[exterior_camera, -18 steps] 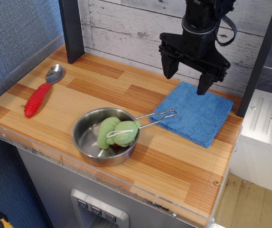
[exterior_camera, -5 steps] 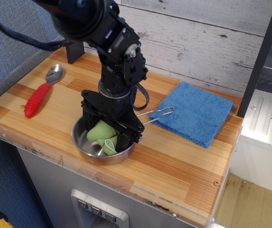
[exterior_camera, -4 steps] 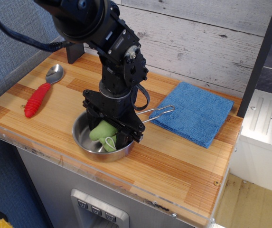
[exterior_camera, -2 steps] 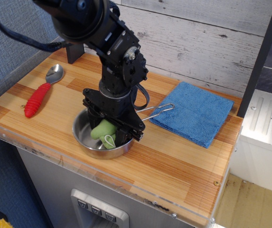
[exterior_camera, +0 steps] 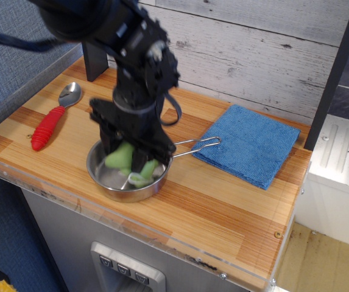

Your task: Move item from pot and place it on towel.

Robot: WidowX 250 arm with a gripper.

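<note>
The light-green plush item (exterior_camera: 120, 157) is in the shiny steel pot (exterior_camera: 98, 180), near the front of the wooden counter. My black gripper (exterior_camera: 127, 162) reaches down into the pot and its fingers are closed on either side of the item. The item's white loop (exterior_camera: 135, 178) hangs below them, over the pot's bottom. The view is blurred around the arm. The pot's wire handle (exterior_camera: 196, 146) points right, toward the blue towel (exterior_camera: 251, 143), which lies flat and bare at the right back of the counter.
A spoon with a red handle (exterior_camera: 47, 127) lies at the left of the counter. A dark post (exterior_camera: 95, 62) stands at the back left, against the white plank wall. The counter's front edge (exterior_camera: 162, 234) is close to the pot.
The gripper came from above the towel down into the pot and closed on the item. In the last moment the arm, item and pot shifted a little left, and the item rose slightly.
</note>
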